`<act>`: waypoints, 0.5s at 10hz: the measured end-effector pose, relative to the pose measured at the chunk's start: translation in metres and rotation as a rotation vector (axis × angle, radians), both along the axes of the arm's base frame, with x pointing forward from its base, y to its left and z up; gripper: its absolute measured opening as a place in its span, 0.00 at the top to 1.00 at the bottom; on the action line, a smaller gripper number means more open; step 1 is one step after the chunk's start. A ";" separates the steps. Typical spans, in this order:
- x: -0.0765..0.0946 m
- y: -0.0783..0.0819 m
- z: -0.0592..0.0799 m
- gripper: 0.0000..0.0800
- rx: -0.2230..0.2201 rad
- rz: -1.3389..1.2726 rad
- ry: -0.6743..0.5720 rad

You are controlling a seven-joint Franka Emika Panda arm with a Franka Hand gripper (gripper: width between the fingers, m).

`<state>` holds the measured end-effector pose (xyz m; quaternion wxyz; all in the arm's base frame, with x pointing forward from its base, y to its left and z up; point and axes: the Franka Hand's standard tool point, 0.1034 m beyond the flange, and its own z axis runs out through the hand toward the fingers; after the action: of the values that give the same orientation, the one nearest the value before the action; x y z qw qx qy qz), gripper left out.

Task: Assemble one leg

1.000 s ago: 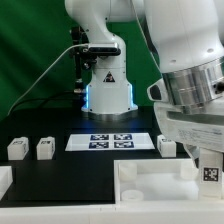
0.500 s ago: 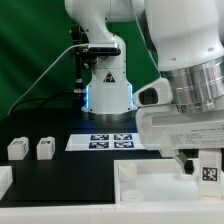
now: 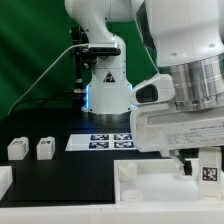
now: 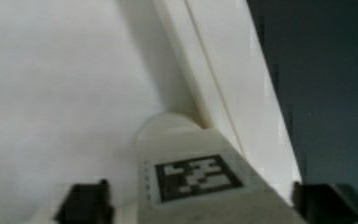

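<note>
A leg [image 3: 210, 172], a small white block with a square tag, stands at the near right corner of the large white tray-like piece [image 3: 150, 185]. My gripper [image 3: 204, 167] hangs straight over it. In the wrist view the leg [image 4: 197, 178] lies between my two dark fingers [image 4: 91, 201], with a narrow gap showing on each side, so my gripper [image 4: 208, 204] is open around it. The tray's raised rim [image 4: 208, 70] runs away from the leg. Two more legs [image 3: 17, 148] [image 3: 44, 148] stand on the black table at the exterior view's left.
The marker board [image 3: 100, 141] lies mid-table in front of the arm's base [image 3: 105, 85]. A white part [image 3: 5, 181] sits at the near left edge. My wide hand body hides the table behind the tray's right end.
My hand has turned about its vertical axis over the leg, from narrow side on to broad side on. The leg's tag stays in place. A leg behind the hand became hidden.
</note>
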<state>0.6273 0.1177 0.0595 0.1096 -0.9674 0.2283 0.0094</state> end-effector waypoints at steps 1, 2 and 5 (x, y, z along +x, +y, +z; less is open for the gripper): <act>-0.001 0.001 0.000 0.54 0.010 -0.125 0.029; -0.001 -0.002 -0.001 0.64 0.010 -0.223 0.053; -0.002 -0.001 -0.002 0.66 0.027 -0.488 0.114</act>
<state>0.6253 0.1167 0.0578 0.1084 -0.8800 0.4607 0.0404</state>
